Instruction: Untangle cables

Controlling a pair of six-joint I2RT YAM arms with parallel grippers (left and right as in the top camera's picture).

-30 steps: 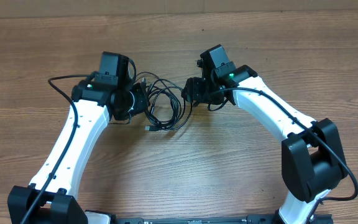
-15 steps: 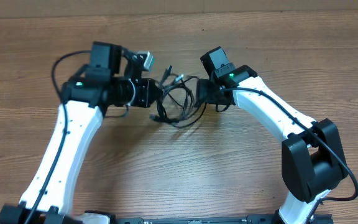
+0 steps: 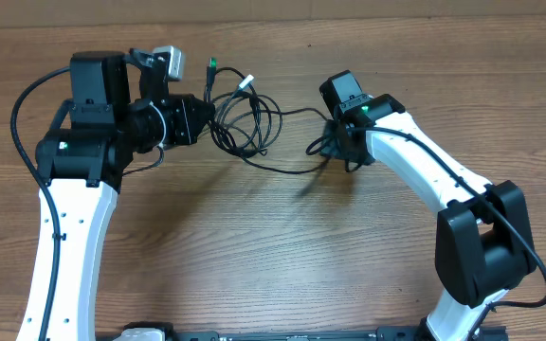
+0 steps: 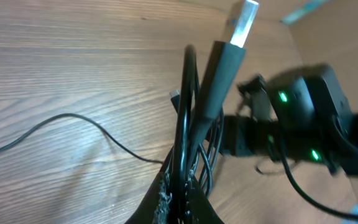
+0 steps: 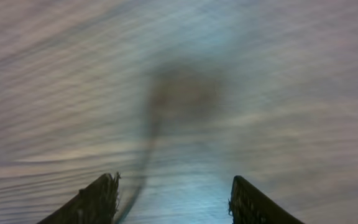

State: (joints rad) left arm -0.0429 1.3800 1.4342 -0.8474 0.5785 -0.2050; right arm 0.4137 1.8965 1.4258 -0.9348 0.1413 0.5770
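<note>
1. Count: two arms, the left arm (image 3: pixel 69 218) and the right arm (image 3: pixel 425 180), stand over one wooden table (image 3: pixel 254 256). Each arm shows one green light in the overhead view.
2. Count: there is one tangle of thin black cables (image 3: pixel 246 131). The separate cords in it cannot be counted. Two plug ends stick out at the far side, a green-tipped plug (image 3: pixel 210 64) and a pale plug (image 3: pixel 247 82).
3. The left wrist view shows one bright-tipped plug (image 4: pixel 241 22) standing up out of the grip. I cannot tell which of the two overhead plugs it is.
4. Writing: nothing legible on the arms, the plugs or the table at this size.
5. The left gripper (image 3: pixel 200 118) is clamped tight on the cables at the left edge of the tangle.
6. The loops hang from that grip towards the middle of the table. Two strands trail right to the right gripper (image 3: pixel 328 144).
7. The right wrist view is blurred. Its fingers (image 5: pixel 98 199) stand well apart, with a dark streak running between them close to the left one, so nothing is pinched.
8. Change since a second ago: the left arm has swung out to the left and towards the far edge, taking the tangle with it.
9. Then the loops lay bunched close between the two grippers. Now they are drawn out, and the right gripper sits a little further right.
</note>
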